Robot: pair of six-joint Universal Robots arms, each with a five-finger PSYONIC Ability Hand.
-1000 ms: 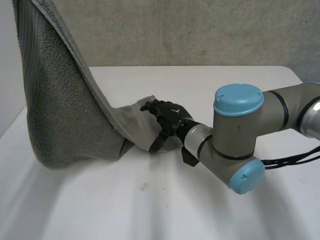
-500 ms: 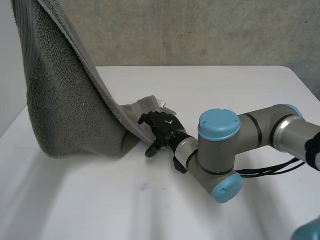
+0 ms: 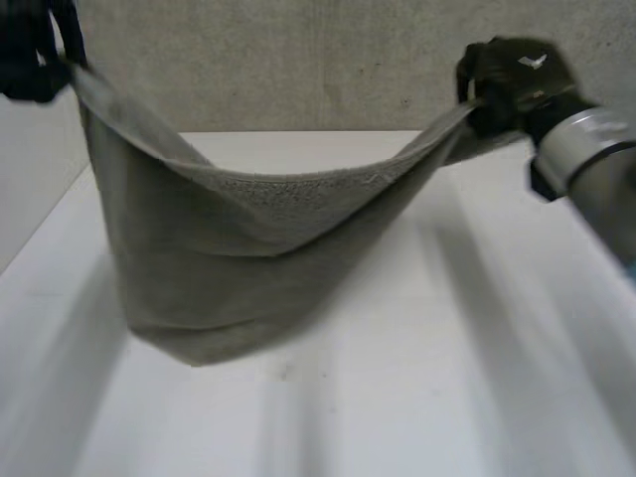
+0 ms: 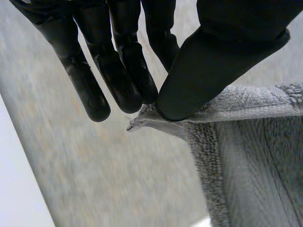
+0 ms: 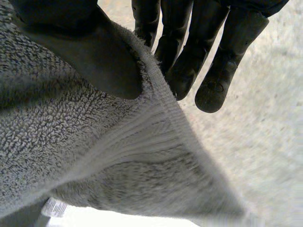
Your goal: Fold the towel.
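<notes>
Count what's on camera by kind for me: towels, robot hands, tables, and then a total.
1 towel
2 hands: left hand, right hand
1 table
Total: 4

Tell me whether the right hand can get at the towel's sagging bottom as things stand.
Probably not: the right hand is up high, pinching one towel corner, and the left hand pinches the other. The sag hangs far below, near the table.
</notes>
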